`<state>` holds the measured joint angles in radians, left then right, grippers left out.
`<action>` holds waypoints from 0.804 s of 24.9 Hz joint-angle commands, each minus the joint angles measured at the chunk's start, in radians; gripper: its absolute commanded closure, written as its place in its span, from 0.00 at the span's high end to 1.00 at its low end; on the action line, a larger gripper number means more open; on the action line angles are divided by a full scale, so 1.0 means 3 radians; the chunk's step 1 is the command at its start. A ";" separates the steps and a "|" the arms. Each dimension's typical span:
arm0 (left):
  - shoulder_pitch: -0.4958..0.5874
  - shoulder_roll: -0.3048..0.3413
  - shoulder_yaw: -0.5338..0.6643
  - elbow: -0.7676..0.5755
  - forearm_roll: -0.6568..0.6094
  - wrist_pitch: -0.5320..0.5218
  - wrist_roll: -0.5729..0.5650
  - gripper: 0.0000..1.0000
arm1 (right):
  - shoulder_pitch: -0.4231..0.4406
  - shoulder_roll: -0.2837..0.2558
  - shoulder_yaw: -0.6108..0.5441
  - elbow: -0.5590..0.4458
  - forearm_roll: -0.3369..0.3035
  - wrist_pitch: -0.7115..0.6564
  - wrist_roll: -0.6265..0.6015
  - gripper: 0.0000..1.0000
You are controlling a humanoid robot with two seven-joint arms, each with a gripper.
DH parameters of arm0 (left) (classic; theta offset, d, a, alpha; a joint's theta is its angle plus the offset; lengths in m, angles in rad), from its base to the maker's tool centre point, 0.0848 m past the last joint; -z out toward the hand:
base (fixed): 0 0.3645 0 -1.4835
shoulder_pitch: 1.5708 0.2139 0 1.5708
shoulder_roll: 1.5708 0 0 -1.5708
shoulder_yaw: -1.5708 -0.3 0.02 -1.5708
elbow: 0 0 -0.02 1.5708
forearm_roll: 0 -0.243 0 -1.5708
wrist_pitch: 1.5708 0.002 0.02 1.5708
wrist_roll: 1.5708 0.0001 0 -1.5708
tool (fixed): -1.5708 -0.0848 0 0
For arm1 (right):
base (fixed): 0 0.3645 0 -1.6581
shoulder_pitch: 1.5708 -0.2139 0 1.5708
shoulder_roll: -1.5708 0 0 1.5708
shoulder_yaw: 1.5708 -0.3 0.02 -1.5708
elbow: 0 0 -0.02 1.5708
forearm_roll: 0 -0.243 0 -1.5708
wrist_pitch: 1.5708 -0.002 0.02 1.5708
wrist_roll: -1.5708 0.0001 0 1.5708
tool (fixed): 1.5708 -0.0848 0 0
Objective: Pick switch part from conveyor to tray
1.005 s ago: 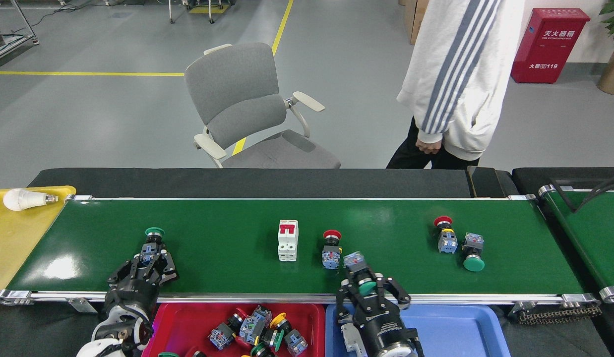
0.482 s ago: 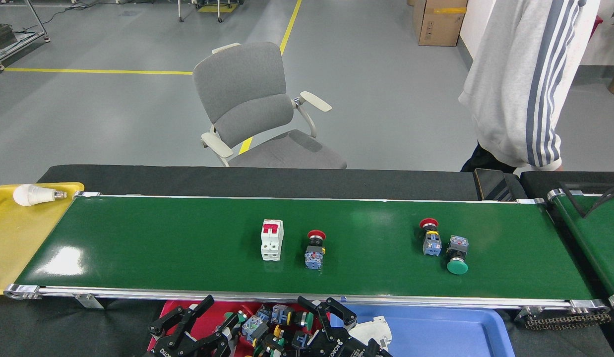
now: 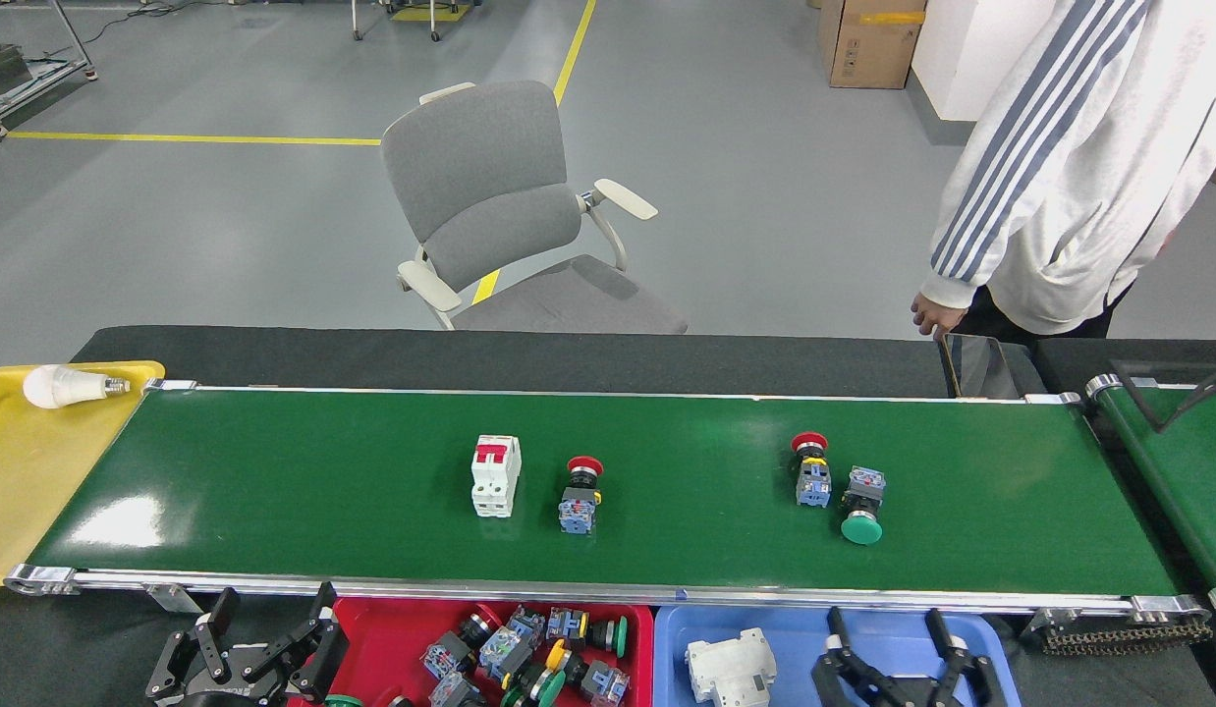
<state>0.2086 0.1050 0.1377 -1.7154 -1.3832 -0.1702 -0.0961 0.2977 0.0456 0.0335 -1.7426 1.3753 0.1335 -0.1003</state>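
The green conveyor [image 3: 274,491] carries a white breaker with a red toggle [image 3: 495,475], a red-capped push-button switch part [image 3: 580,488], another red-capped one [image 3: 811,467] and a green-capped one [image 3: 861,507]. Below its near rail, a red tray [image 3: 372,633] holds several switch parts. A blue tray [image 3: 795,628] holds a white breaker [image 3: 731,668]. My left gripper [image 3: 269,640] is open and empty at the bottom left, just left of the red tray. My right gripper [image 3: 893,646] is open and empty over the blue tray.
A yellow tray [image 3: 28,471] with a light bulb [image 3: 63,386] sits at the belt's left end. A second conveyor [image 3: 1178,462] starts at the right. A person [image 3: 1070,196] stands behind the far right, hand near a dark tablet [image 3: 973,365]. A grey chair [image 3: 510,206] stands behind.
The parts on the belt drifted left. My left gripper moved left off the red tray and my right gripper moved right over the blue tray; both now stand empty. The person leaned in.
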 commanded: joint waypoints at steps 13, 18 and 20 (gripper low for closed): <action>-0.1038 -0.0028 -0.0454 0.0891 -0.0492 -0.0358 -0.0027 1.00 | -0.1289 0.0190 0.0712 0.0931 0.0202 0.0271 0.0687 1.00; -0.1288 -0.0038 -0.0454 0.1239 -0.0503 -0.0348 -0.0027 1.00 | -0.1723 0.0334 0.0732 0.1513 0.0197 0.0266 0.0738 0.77; -0.1391 -0.0043 -0.0454 0.1346 -0.0498 -0.0327 -0.0027 1.00 | -0.1805 0.0318 0.0773 0.1621 0.0202 0.0255 0.0759 0.45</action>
<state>-0.1819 0.0945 -0.0025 -1.3169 -1.5307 -0.2766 -0.1074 -0.2205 0.1389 0.2592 -1.2627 1.4356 0.2195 0.1237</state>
